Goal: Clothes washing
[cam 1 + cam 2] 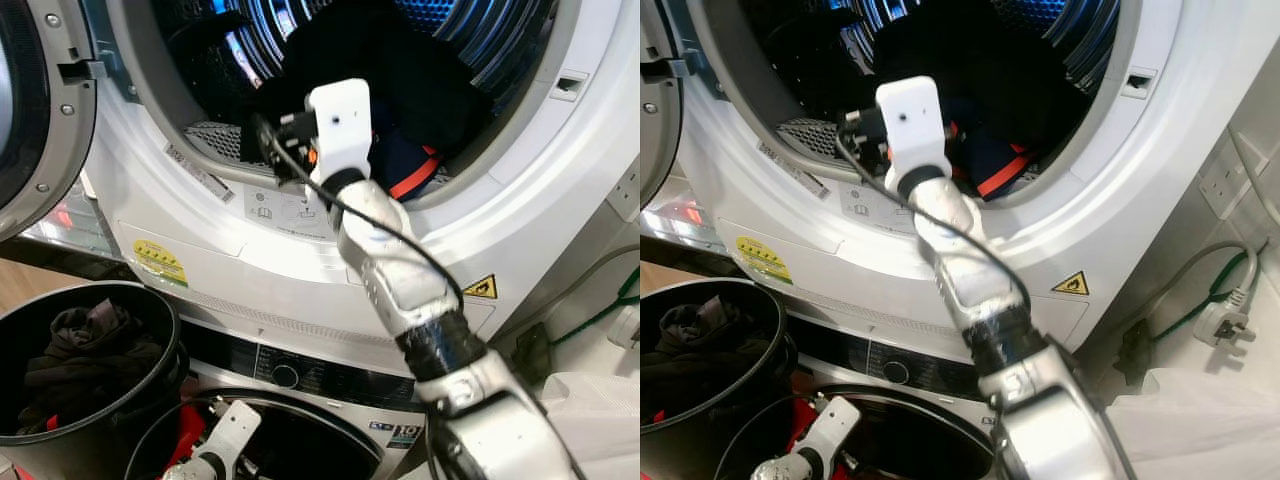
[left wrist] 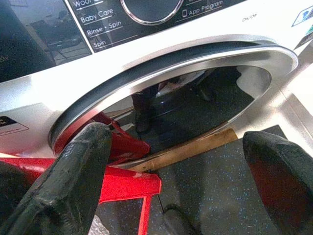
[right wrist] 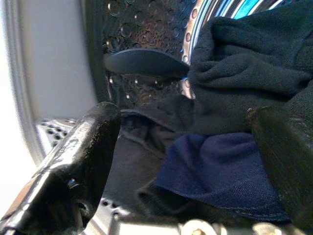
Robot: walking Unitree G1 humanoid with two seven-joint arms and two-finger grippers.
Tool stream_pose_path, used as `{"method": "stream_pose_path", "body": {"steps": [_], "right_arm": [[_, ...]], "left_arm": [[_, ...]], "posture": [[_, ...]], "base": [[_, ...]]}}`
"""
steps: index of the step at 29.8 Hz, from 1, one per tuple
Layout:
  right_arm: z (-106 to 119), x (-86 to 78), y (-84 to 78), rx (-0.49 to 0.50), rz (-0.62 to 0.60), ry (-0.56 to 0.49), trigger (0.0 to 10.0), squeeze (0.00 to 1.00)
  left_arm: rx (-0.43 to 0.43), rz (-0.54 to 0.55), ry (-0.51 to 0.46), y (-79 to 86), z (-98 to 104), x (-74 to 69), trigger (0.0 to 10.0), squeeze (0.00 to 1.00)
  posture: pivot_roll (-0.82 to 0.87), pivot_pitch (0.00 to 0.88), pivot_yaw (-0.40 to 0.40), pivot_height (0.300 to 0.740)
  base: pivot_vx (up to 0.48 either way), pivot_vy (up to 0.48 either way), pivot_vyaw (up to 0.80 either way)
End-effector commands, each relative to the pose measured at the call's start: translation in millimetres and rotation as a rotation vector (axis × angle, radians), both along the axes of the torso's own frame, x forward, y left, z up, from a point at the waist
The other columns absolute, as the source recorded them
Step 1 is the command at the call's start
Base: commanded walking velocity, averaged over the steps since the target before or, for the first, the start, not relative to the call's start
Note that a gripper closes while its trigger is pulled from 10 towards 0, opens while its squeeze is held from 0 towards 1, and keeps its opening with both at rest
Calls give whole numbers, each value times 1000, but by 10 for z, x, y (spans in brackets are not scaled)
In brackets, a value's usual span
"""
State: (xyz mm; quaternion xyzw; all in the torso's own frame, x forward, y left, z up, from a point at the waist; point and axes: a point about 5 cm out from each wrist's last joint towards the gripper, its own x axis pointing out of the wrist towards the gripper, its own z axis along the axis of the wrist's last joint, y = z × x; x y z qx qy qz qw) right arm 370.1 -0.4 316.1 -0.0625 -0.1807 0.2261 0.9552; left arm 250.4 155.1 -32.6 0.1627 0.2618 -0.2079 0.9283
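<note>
Silver links of the robot's right arm (image 1: 400,280) rise from the lower edge of the head views toward the upper machine's round opening. Its right end effector (image 3: 181,161) sits at the mouth of the dryer drum (image 3: 146,29), black fingers (image 3: 73,161) spread wide apart with nothing between them; they frame the clothes without clearly touching them. Just ahead of those fingers lies a heap of dark clothes (image 3: 244,78): a thick black knitted piece on top, a navy garment (image 3: 220,171) folded under it. From the head views the same pile fills the lower right of the drum, and an orange-red strip (image 1: 415,180) runs along the navy piece near the rim. The drum's perforated metal wall and one dark paddle (image 3: 142,63) stand behind the clothes. The dryer door (image 1: 40,110) hangs swung open at the robot's left.

Low down, the left end effector (image 2: 181,161) hangs before the glass door (image 2: 195,107) of the lower washing machine (image 1: 300,375), its two fingers (image 2: 73,166) also set well apart and empty. A red frame (image 2: 122,176) shows beside that door.

At the robot's left a black round basket (image 1: 150,310) stands by the machines, with dark crumpled garments (image 1: 90,350) inside.
</note>
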Motion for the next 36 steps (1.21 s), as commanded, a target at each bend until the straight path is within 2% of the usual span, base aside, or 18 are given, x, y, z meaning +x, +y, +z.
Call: {"method": "stream_pose_path", "body": {"steps": [1, 8, 10, 13, 14, 17, 23, 27, 29, 30, 36], "right_arm": [[99, 82, -77, -23, -27, -28, 10000, 0], [225, 258, -230, -84, -98, -55, 10000, 0], [292, 327, -313, -129, -136, -67, 10000, 0], [328, 352, -340, -162, -148, -78, 10000, 0], [366, 376, -365, -208, -162, -96, 10000, 0], [463, 393, -413, -289, -202, -150, 10000, 0], [592, 413, -461, -370, -247, -184, 10000, 0], [656, 411, -456, -427, -274, -211, 10000, 0], [733, 396, -431, -511, -303, -262, 10000, 0], [733, 396, -431, -511, -303, -262, 10000, 0], [878, 367, -411, -655, -368, -346, 10000, 0]], "left_arm": [[9, -11, 13, 3, -23, -25, 10000, 0], [15, -12, 11, 24, -18, -22, 10000, 0], [18, -12, 7, 33, -12, -14, 10000, 0], [19, -13, 5, 35, -8, -11, 10000, 0], [21, -15, 4, 33, -6, -7, 10000, 0], [22, -16, 0, 36, 3, 4, 10000, 0], [27, -9, -8, 61, 21, 26, 10000, 0], [32, -20, -5, 58, 18, 21, 10000, 0], [29, -16, -5, 60, 16, 19, 10000, 0], [29, -16, -5, 60, 16, 19, 10000, 0], [29, -4, -11, 74, 22, 24, 10000, 0]], "posture": [[56, 0, -63, 740], [76, 0, -70, 740], [85, 0, -73, 740], [92, 0, -76, 740], [99, 0, -81, 740], [106, 0, -82, 740], [107, 0, -77, 740], [106, 0, -77, 740], [118, 0, -81, 740], [118, 0, -81, 740], [146, 0, -96, 740]], "base": [[0, 0, 0], [0, 0, 0], [0, 0, 0], [0, 0, 0], [0, 0, 0], [0, 0, 0], [0, 0, 0], [0, 0, 0], [0, 0, 0], [0, 0, 0], [0, 0, 0]]}}
